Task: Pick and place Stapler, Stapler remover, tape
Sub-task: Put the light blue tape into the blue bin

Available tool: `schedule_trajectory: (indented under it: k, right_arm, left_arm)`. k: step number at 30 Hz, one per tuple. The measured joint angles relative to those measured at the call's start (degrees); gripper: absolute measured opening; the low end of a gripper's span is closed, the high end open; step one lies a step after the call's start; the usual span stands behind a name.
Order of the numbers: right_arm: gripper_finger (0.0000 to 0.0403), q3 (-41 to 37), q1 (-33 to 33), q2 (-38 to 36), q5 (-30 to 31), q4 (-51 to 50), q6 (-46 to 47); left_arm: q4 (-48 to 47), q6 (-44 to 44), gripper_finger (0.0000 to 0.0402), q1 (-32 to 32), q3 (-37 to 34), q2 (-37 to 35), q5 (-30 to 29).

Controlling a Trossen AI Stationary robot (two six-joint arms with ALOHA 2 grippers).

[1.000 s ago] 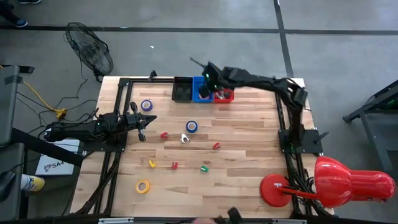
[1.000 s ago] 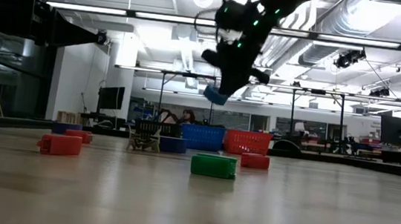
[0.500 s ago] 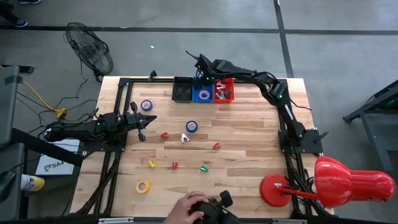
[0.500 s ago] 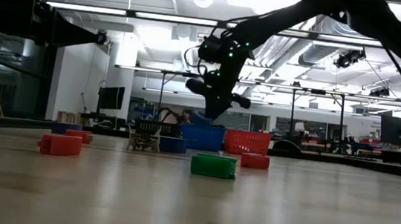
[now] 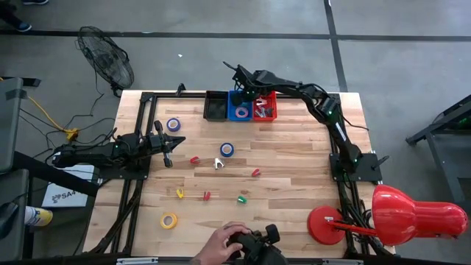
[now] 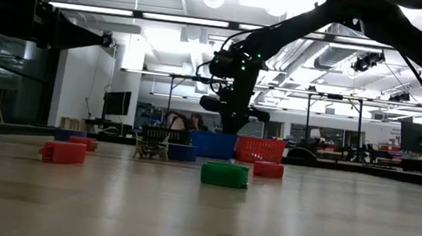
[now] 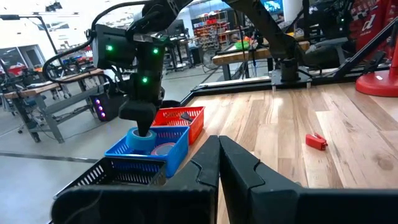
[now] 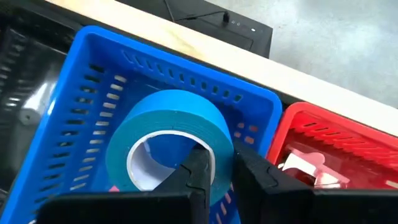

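My right gripper (image 5: 244,94) reaches over the blue basket (image 5: 237,112) at the table's far edge and is shut on a blue tape roll (image 8: 168,140). The left wrist view shows that roll (image 7: 142,140) partly below the basket's rim. My left gripper (image 5: 171,147) is shut and hovers near the table's left edge, touching nothing. Two more blue tape rolls (image 5: 174,124) (image 5: 227,149) and a yellow one (image 5: 169,219) lie flat on the table. Small red pieces (image 5: 195,159) (image 5: 255,172) (image 5: 207,196), a green one (image 5: 241,199) and a yellow one (image 5: 180,193) lie scattered mid-table. My right gripper pinches the blue tape roll's wall (image 8: 219,149), one finger (image 8: 198,163) in the roll's hole and one (image 8: 249,169) outside. The fingers come from above, pointing down. The roll lies tilted inside the blue basket's opening; whether it rests on the basket's floor I cannot tell.
A black basket (image 5: 215,105) and a red basket (image 5: 265,109) holding pieces flank the blue one. A small metal piece (image 5: 218,163) lies mid-table. A person's hand (image 5: 224,243) holds a dark device at the near edge. A red lamp (image 5: 397,213) stands at the right.
My right gripper has come down over the blue basket, bringing the blue tape roll from high above the baskets into the blue basket's opening. A person's hand has appeared at the near edge.
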Motion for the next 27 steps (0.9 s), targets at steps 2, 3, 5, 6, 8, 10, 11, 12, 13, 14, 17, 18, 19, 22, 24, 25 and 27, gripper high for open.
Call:
schedule_trajectory:
  k: [2,3,5,6,8,10,11,12,13,14,17,18,19,22,24,25,27]
  right_arm:
    - [0.0032,0.0,0.0,0.0,0.6,0.0,0.0]
    - [0.0032,-0.2,0.0,0.0,1.3,0.3,0.0]
    - [0.0032,-0.8,0.0,0.0,2.2,1.0,-0.1]
    - [0.0032,-0.8,0.0,0.0,2.2,1.0,-0.1]
    - [0.0032,-0.8,0.0,0.0,2.2,0.9,-0.2]
    - [0.0032,-0.8,0.2,0.2,2.5,1.3,-0.9]
    - [0.0032,-0.8,0.3,0.3,2.4,1.4,-1.4]
    - [0.0032,-0.8,0.3,0.4,2.2,1.4,-1.8]
    - [0.0032,-0.9,0.3,0.4,2.2,1.3,-2.0]
    - [0.0033,-0.9,0.3,0.4,2.2,1.3,-2.2]
    - [0.0045,-0.9,0.3,0.4,2.2,1.3,-2.2]
    - [0.0053,-0.9,0.3,0.4,2.2,1.3,-2.2]
    - [0.0061,-0.9,0.3,0.4,2.2,1.3,-2.2]
    - [0.0093,-0.9,0.4,0.4,1.7,1.3,-2.2]
    - [0.0114,-0.9,0.4,0.4,1.4,1.3,-2.2]
    - [0.0125,-0.9,0.4,0.4,1.1,1.3,-2.2]
    - [0.0145,-0.6,0.4,0.4,0.3,0.9,-2.5]
  left_arm:
    - [0.0,0.0,0.0003,0.0,0.0,0.0,0.0]
    - [0.0,0.0,0.0003,0.0,0.0,0.0,0.0]
    - [0.0,0.0,0.0003,0.0,0.0,0.0,0.0]
    - [0.0,0.0,0.0003,0.0,0.0,0.0,0.0]
    - [0.0,0.0,0.0003,0.0,0.0,0.0,0.0]
    - [0.0,0.0,0.0003,0.0,0.0,0.0,0.0]
    - [0.0,0.0,0.0003,0.0,0.0,0.0,0.0]
    - [0.0,0.0,0.0003,0.0,0.0,0.0,0.0]
    - [0.0,0.0,0.0003,0.0,0.0,0.0,0.0]
    - [0.0,0.0,0.0003,0.0,0.0,0.0,0.0]
    - [0.0,0.0,0.0003,0.0,0.0,0.0,0.0]
    - [0.0,0.0,0.0003,0.0,0.0,0.0,0.0]
    - [0.0,0.0,0.0003,0.0,0.0,0.0,0.0]
    - [0.0,0.0,0.0003,0.0,0.0,0.0,0.0]
    - [0.0,0.0,0.0003,0.0,0.0,0.0,0.0]
    - [0.0,0.0,0.0003,0.0,0.0,0.0,0.0]
    - [0.0,0.0,0.0003,0.0,0.0,0.0,0.0]
